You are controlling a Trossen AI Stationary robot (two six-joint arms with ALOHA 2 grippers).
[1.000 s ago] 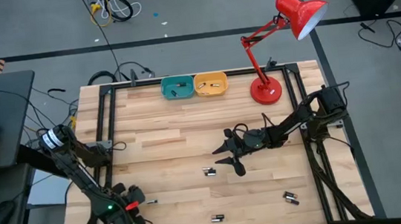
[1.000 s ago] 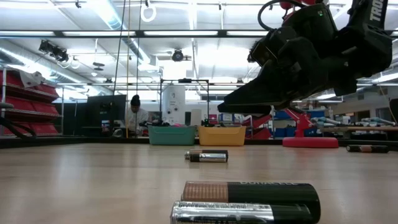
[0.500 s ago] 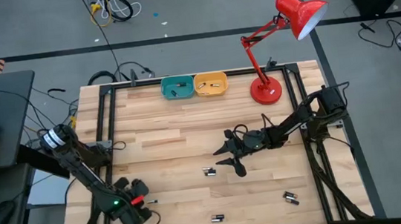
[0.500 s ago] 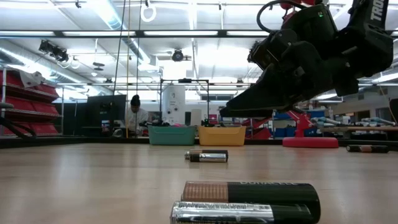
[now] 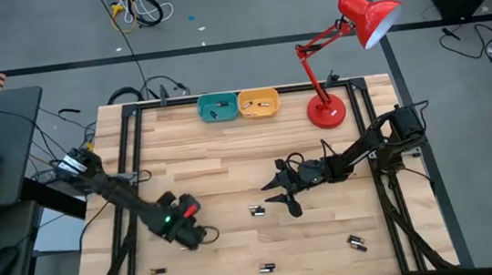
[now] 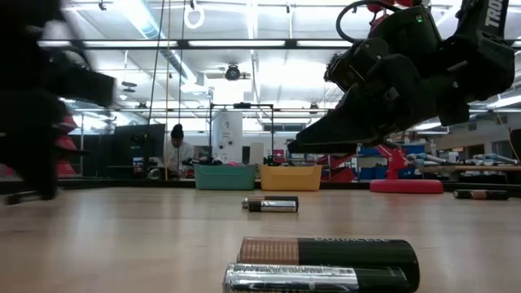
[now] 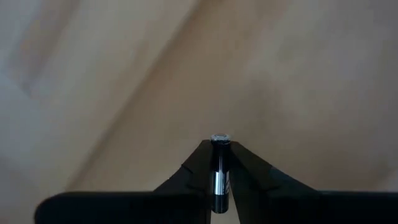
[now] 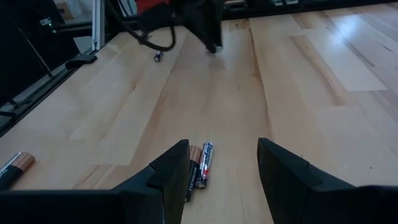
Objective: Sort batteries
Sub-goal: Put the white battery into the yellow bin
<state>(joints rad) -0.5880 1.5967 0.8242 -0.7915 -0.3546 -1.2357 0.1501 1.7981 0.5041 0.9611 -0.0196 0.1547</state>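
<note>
1. High view: the left gripper [image 5: 203,234] is over the table's [image 5: 195,175] front-left area, and its jaw state cannot be read from above. A battery [image 5: 157,270] lies near the front-left edge. The right gripper [image 5: 277,193] hangs at mid-table with its fingers spread and nothing between them. A battery pair [image 5: 257,211] lies just beside it. Two batteries lie at the front centre, and two more [image 5: 357,243] lie front right. The teal bin [image 5: 216,108] and yellow bin [image 5: 258,103] touch side by side at the far edge, each holding small items. A red lamp [image 5: 327,109] stands to their right.

2. Low view: two stacked batteries [image 6: 326,262] lie close to the camera. Two batteries lie farther back. The right gripper [image 6: 326,134] hangs above the table, touching nothing. A person [image 6: 176,150] is in the room behind.

3. Left wrist view: the left gripper [image 7: 219,163] is closed on one held battery [image 7: 218,171], with its metal end pointing forward past the fingertips, above bare wood.

4. Right wrist view: the right gripper's fingers [image 8: 163,174] stand wide apart and hold nothing. The battery pair [image 8: 199,163] lies on the table between them, lengthwise.
</note>
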